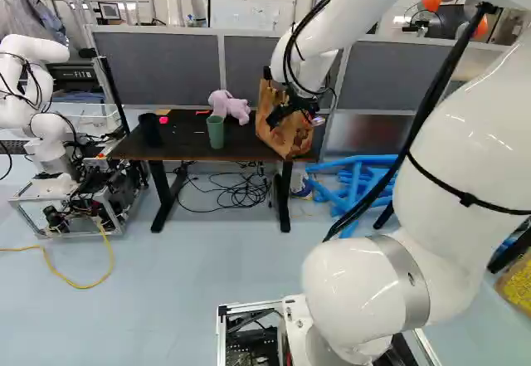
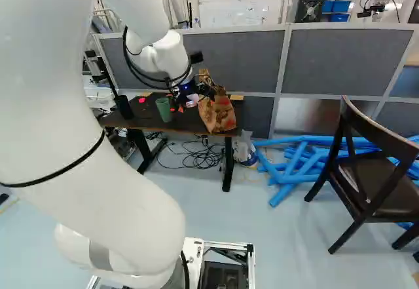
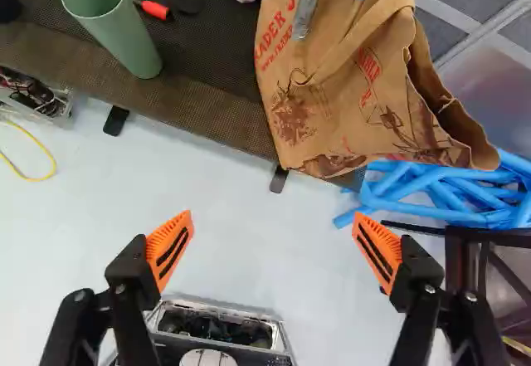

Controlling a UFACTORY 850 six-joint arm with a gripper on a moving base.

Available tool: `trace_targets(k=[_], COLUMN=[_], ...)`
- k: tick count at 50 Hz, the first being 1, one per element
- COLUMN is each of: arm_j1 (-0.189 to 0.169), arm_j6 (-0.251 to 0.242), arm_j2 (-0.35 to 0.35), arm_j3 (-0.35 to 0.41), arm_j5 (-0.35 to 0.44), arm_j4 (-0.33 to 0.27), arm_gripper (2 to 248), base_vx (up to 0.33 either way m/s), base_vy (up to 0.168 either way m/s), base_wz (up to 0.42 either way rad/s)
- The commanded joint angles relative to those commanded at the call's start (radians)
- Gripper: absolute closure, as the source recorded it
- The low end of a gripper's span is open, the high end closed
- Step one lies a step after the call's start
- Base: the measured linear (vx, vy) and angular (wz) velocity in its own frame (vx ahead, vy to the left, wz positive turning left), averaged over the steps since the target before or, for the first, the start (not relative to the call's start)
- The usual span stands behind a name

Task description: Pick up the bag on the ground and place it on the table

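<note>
Gripper (image 2: 194, 100) obs. wide open, nil held; bag (image 1: 290, 140) on table (image 1: 184, 143) at approx. 3 o'clock, L base view.

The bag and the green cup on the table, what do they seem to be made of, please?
The bag looks like matte brown paper, judging by its creases and stiff, curled rim, though thin fabric is possible. The green cup looks like smooth plastic, from its soft sheen and even colour; coated metal is possible.

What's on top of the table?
A brown bag, a green cup, a black cup, a pink soft toy and small red things. The bag hides whatever is right behind it.
</note>
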Motion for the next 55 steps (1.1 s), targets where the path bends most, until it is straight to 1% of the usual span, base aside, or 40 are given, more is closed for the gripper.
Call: trace_targets(k=[30,46,55], arm_j1=[-0.001,-0.002,-0.002], arm_j6=[0.067,0.097,0.111], arm_j2=[0.089,0.129,0.148], arm_j3=[0.264,0.382,0.439], arm_j5=[0.413,0.597,0.685], arm_j4=[0.025,0.036,0.041], arm_gripper=[3,3,3], base_vx=[0.000,0.000,0.000], base_vy=[0.000,0.000,0.000], base_wz=[0.000,0.000,0.000])
